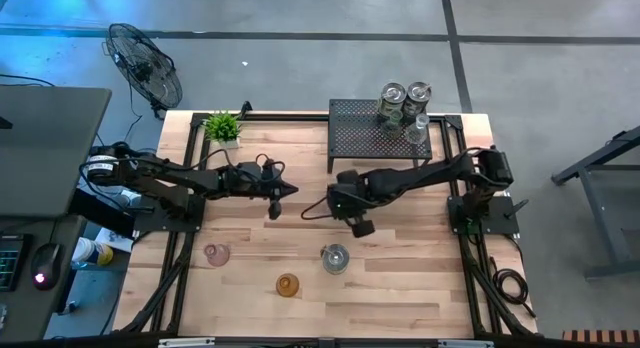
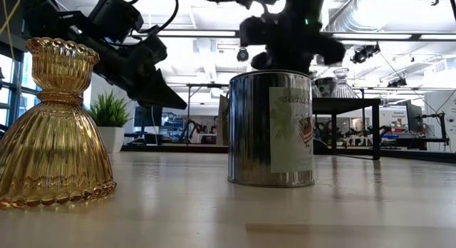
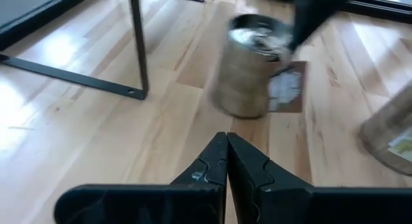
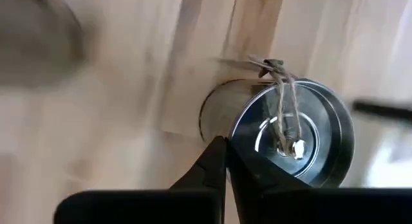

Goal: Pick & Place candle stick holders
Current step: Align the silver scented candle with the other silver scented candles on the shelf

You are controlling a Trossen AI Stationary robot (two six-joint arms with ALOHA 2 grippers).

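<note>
A silvery tin holder with twine and a tag on top stands upright on the table's near middle; it also shows in the low view and the right wrist view. My right gripper is shut, just above and beyond it; no touch shows. My left gripper is shut and empty above the table's middle. An amber glass holder and a pink one stand on their bases near the front. Four more holders stand on the black mesh rack.
A green potted plant stands at the far left corner. The rack's leg stands on the table near my left gripper. Bare wood lies at the near right. A fan stands off the table.
</note>
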